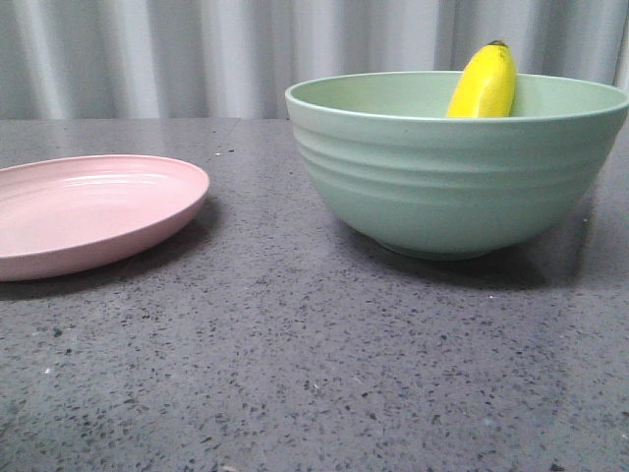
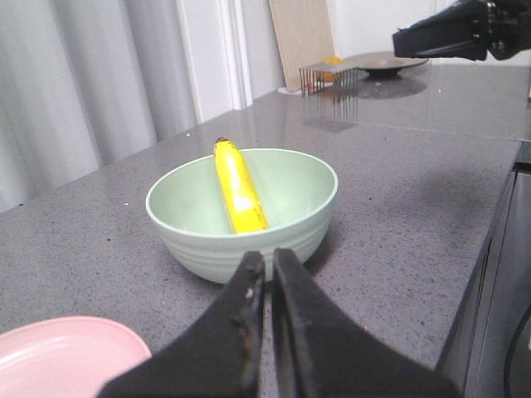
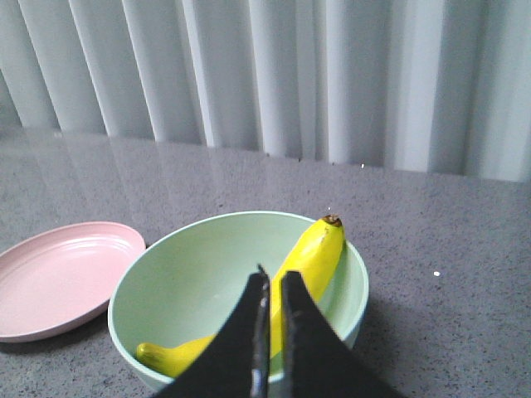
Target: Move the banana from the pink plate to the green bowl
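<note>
Speckled grey countertop (image 1: 295, 374), pale pleated curtain (image 1: 147, 54), wire rack (image 2: 328, 79), wooden board (image 2: 303, 37), brown dish (image 2: 386, 62)

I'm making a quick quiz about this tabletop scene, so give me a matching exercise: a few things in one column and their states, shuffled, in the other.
Things:
1. banana
2. pink plate
3. green bowl
4. right gripper

States:
A. holds nothing, sits left of the bowl in the front view
B. fingers nearly together, gripping nothing
C. leans against the inner wall, dark tip above the rim
D. contains the yellow fruit

Pairs: 1-C, 2-A, 3-D, 4-B
</note>
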